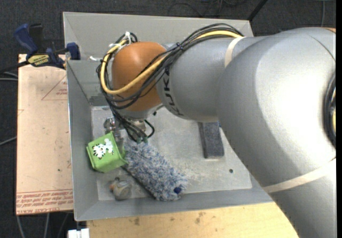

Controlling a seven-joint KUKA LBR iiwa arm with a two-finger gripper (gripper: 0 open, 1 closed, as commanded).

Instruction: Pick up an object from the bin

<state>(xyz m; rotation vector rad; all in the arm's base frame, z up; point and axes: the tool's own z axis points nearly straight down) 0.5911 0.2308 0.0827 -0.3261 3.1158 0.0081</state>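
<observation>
Reaching in from 3 o'clock, the grey arm (256,103) of a KUKA robot hangs over a grey metal bin (80,124), its rounded orange cover (133,76) wrapped by black and yellow cables (113,90). Below the cover, the jaws stand low at the 9 o'clock side of the bin floor, right at the upper edge of a green cube (106,155) that bears a white patch with black markings on its top face. The jaws sit at the cube's 1 o'clock; whether they touch it cannot be told. Whether the jaws are released or clenched cannot be told either, since the cover and cables hide much of them. The cube rests on the floor close to the bin's 9 o'clock wall, tilted a little. Touching the cube at its 4 o'clock lies a long, fuzzy blue-grey cloth piece (155,175), stretched on a slant toward 5 o'clock of the bin. At the cube's 5 o'clock, near the 6 o'clock wall, sits a small grey-brown lump (121,189), too small to identify. The lump and the cloth piece lie just beside each other. A dark grey oblong block (212,139) lies apart from the rest at the 3 o'clock side of the floor, its far end hidden by the arm.
</observation>
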